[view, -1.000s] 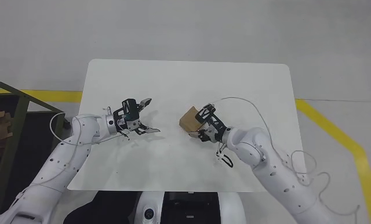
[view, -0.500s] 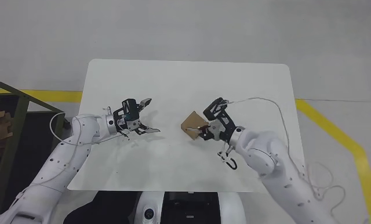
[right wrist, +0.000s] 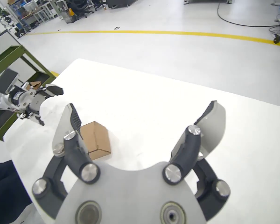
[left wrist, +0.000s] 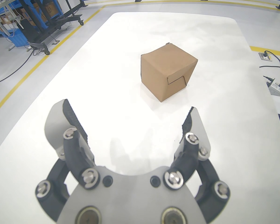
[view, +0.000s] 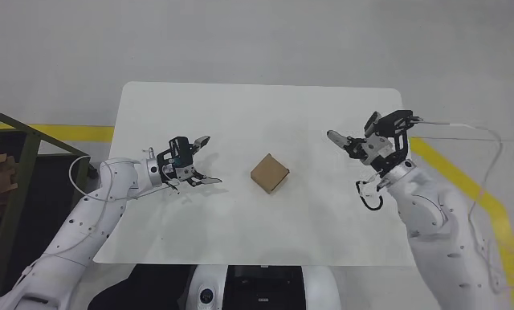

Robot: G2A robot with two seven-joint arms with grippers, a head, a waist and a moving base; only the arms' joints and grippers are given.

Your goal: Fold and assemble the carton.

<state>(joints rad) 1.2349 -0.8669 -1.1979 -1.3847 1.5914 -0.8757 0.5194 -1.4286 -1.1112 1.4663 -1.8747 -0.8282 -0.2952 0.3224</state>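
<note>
closed carton point(view: 270, 173) looks light, thin-walled and crushable, so pinch opposite flat faces gently; left claw point(left wrist: 128, 108) and right claw point(right wrist: 142, 105) both spread wide, empty.

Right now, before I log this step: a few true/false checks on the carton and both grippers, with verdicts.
1. The carton stands on the table between the left gripper and the right gripper. True.
2. The right gripper grips the carton. False: it is open and apart from the carton.
3. The left gripper is open. True.
4. The carton is a flat sheet. False: it is folded into a box.
</note>
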